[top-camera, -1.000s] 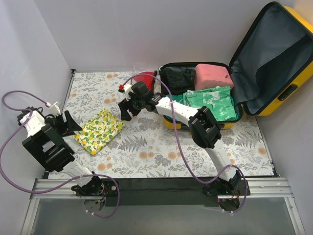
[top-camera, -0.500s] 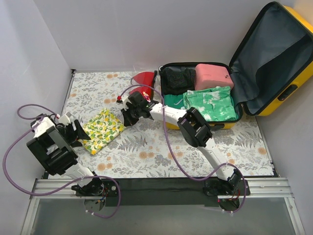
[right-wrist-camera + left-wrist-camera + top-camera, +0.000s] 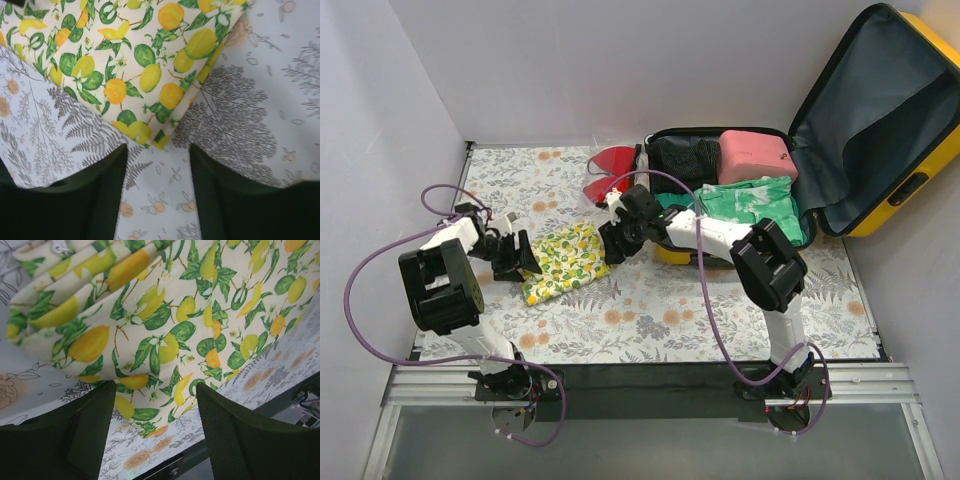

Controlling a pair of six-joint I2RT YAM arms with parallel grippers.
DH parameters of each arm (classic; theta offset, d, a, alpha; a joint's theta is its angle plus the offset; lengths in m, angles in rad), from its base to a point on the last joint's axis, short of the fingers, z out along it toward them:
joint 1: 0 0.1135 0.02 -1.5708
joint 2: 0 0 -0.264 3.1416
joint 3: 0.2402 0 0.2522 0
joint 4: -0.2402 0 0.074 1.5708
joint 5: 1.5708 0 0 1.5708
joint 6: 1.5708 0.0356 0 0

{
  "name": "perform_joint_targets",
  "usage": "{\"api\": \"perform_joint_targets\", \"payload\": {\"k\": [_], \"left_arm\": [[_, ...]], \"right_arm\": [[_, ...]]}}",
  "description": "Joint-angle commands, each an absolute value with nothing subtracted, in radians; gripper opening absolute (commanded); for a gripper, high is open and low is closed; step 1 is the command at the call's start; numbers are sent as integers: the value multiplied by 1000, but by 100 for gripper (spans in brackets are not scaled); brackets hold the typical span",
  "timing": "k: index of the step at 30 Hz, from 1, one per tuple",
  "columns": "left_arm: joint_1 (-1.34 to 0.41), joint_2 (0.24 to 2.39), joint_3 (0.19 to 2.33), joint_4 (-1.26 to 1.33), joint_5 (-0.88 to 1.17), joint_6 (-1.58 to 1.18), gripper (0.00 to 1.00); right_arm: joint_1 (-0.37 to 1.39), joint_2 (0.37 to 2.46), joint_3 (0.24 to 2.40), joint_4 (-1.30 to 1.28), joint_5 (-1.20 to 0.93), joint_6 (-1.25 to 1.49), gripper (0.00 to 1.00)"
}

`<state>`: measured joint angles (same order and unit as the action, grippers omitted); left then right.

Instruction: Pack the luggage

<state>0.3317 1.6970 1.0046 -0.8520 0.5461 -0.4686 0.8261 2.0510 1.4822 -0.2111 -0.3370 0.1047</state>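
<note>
The table [image 3: 650, 320] is bare along its near edge and in its far left corner, so a gripper could pass there. The lemon-print cloth [image 3: 563, 262] lies left of the middle, hemmed in by the left gripper [image 3: 525, 258] at its left edge and the right gripper [image 3: 613, 245] at its right corner. A red item [image 3: 610, 165] sits by the far edge. The suitcase [image 3: 940, 155] fills the far right corner; its raised lid [image 3: 880, 100] blocks the right side, and the right arm [image 3: 705, 232] lies across its front.

Left claw [image 3: 523, 259] and right claw [image 3: 611, 246] face each other low down, jaws parted.
</note>
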Motion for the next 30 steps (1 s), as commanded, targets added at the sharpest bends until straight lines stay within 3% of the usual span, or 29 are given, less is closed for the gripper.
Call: {"api": "perform_joint_targets", "payload": {"k": [1,7,13,19,30], "left_arm": [[339,1694,1087,-811,560,-517,64],[360,1613,1134,-859,549,-529,67],[364,1531,1040,-839,462,-641,73],[387,1612,1011,-841,509,-707,72],[368,1749,942,-744,558,-810,69]], "right_arm": [[799,1953,1450,-202,-302,130,63],[785,1946,1430,-192,-327,179,72],[784,2074,1563,-179,-342,222,74],[784,2166,1630,-164,-373,255,80],[833,2263,1649,-144,-409,308,78]]}}
